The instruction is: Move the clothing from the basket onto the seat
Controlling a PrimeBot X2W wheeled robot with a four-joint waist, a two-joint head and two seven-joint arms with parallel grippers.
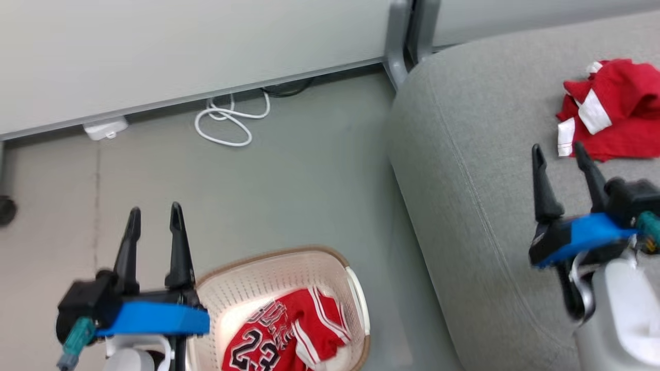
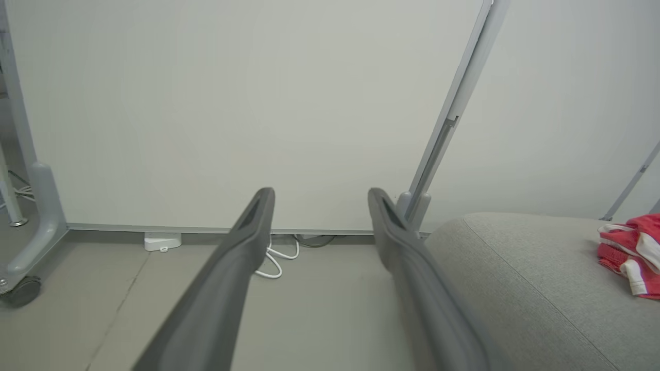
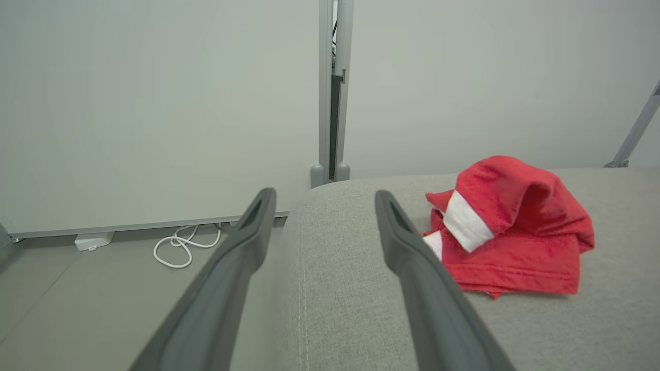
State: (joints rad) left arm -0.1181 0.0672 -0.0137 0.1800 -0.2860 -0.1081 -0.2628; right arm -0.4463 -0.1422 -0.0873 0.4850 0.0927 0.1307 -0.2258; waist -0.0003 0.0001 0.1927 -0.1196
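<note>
Your left claw (image 1: 155, 207) hangs over the floor (image 1: 309, 170), just left of the basket (image 1: 289, 252). Its 2 dark fingers are spread with a clear gap between them and nothing in it. In the left wrist view, that claw (image 2: 320, 191) points at the pale partition panel (image 2: 206, 103), with bare floor under the fingers.

Your right claw (image 1: 559, 147) is over the seat (image 1: 464, 154), equally parted and empty-handed. Its fingertips point toward the red garment (image 1: 619, 113), which lies crumpled on the grey cushion with its white trim showing. In the right wrist view, the garment (image 3: 515, 232) sits just beyond the right-hand finger of that claw (image 3: 325, 191). You cannot tell from these views whether the fingertip brushes the cloth.

The basket stands on the floor between your left claw and the near edge of the seat, apart from the cushion. Inside it lies the jersey (image 1: 278, 340), bunched up, with a black-and-white 23 and white stripes facing up.

Further back, a white cable (image 1: 229, 121) lies looped on the floor by the foot of the panel. A small white plug block (image 1: 105, 129) sits to its left. A dark caster wheel (image 1: 6, 210) shows at the far left edge.
</note>
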